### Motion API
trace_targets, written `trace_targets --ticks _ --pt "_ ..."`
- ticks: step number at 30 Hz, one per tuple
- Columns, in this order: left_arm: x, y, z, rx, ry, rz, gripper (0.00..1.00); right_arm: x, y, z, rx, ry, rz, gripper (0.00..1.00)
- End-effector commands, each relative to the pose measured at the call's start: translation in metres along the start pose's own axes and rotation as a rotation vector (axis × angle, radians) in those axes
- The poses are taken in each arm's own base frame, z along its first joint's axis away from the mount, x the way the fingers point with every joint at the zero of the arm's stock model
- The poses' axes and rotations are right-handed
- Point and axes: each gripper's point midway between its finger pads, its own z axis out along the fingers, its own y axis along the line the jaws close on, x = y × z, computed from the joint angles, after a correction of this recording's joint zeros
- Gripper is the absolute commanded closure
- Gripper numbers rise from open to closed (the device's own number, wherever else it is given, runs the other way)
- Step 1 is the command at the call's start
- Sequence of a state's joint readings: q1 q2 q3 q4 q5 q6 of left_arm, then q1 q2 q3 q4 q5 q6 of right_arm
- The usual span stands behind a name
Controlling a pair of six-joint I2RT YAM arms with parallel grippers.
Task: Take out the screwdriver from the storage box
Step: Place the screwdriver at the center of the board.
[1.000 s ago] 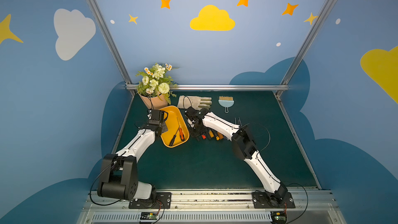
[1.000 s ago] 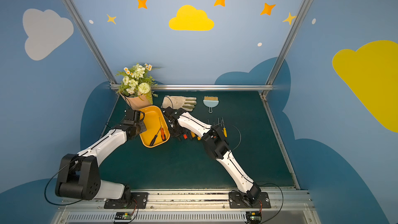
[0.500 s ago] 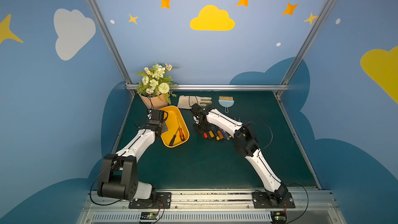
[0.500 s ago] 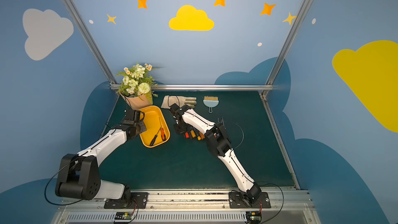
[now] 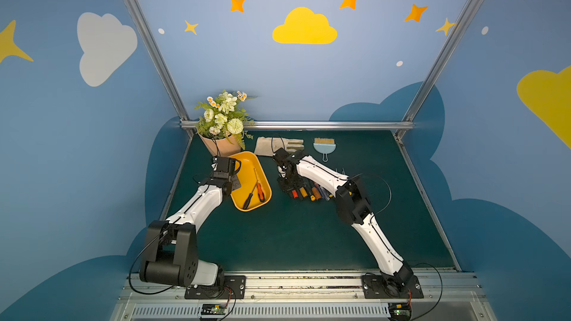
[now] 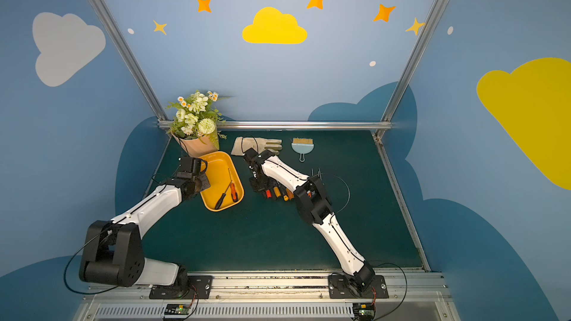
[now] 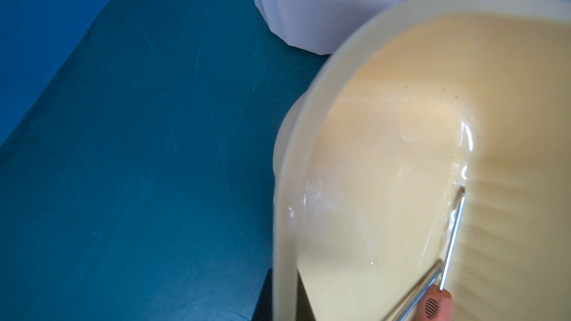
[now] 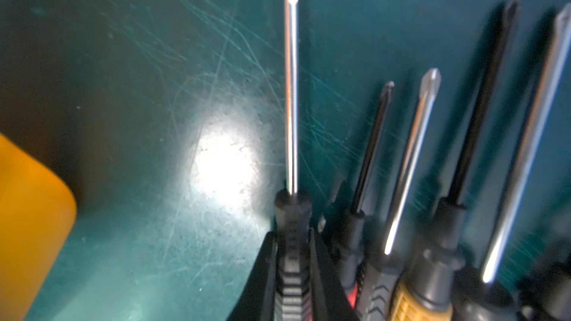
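The right gripper (image 8: 292,242) is closed on the handle of a flat-blade screwdriver (image 8: 290,88), outside the storage box (image 5: 247,154), between it and the row of screwdrivers (image 5: 309,193), shaft parallel to theirs. The left gripper (image 5: 232,183) pinches the box's rim; two more screwdrivers (image 5: 260,191) lie inside.

Jaws grip a screwdriver (image 8: 290,88) (flat-tipped) beside others (image 8: 411,155).
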State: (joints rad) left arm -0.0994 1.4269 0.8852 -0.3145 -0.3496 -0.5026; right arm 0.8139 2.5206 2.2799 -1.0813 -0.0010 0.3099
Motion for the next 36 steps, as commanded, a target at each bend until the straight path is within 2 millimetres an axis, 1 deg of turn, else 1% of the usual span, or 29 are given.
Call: trace_targets --ticks 1,3,5,11,15,22,30,33,36 --pt "-0.012 -0.004 -0.004 0.010 -0.017 -0.014 0.98 0.012 -0.010 0.011 0.023 0.067 0.019 0.83" --pt "-0.012 -0.004 -0.005 0.012 -0.018 -0.016 0.98 0.010 -0.008 0.009 0.018 0.061 0.021 0.78" --pt "-0.011 -0.004 -0.004 0.012 -0.015 -0.016 0.98 0.008 -0.006 0.006 0.008 0.052 0.022 0.76" --pt "-0.010 -0.006 -0.002 0.016 -0.009 -0.016 0.98 0.001 0.000 -0.006 -0.023 0.023 0.014 0.74" --pt "-0.011 -0.006 -0.002 0.018 -0.010 -0.018 0.98 -0.006 0.003 -0.018 -0.039 -0.013 0.012 0.72" --pt "-0.012 -0.007 -0.003 0.022 -0.013 -0.018 0.98 -0.018 0.006 -0.043 -0.044 -0.091 0.010 0.71" --pt "-0.011 -0.014 -0.002 0.060 -0.010 -0.014 0.98 -0.025 0.007 -0.076 -0.051 -0.186 0.004 0.70" --pt "-0.012 -0.016 -0.002 0.078 -0.015 -0.014 0.98 -0.027 0.009 -0.090 -0.066 -0.221 0.001 0.69" --pt "-0.012 -0.018 -0.003 0.089 -0.016 -0.008 0.98 -0.028 0.016 -0.102 -0.100 -0.249 -0.016 0.68"
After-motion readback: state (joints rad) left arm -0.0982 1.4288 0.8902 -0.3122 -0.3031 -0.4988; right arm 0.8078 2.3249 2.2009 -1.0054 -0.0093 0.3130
